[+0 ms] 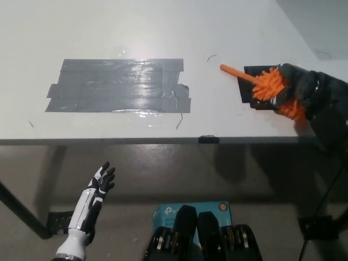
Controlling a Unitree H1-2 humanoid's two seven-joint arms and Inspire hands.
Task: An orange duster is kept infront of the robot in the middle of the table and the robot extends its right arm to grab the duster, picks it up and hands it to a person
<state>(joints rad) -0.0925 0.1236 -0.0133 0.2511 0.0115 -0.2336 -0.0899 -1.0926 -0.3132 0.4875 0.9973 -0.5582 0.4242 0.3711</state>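
Low at the left, below the worktop edge: white left hand (97,191), idle, fingers spread and holding nothing; on the white worktop (163,27) above it, a wide patch of grey tape (118,86) in overlapping strips, glossy under the light; further right, a small dark scuff and a black square mat (254,89); over that mat, orange duster (271,86), its thin handle pointing up-left, bristly head wrapped by the black right hand (296,89), fingers closing around it near the worktop's right edge. Step in hand, by the look of it: grasp closing, lift not yet under way; next: raising clear and carrying outward to a person, none in view. Beneath: grey floor, a teal box.
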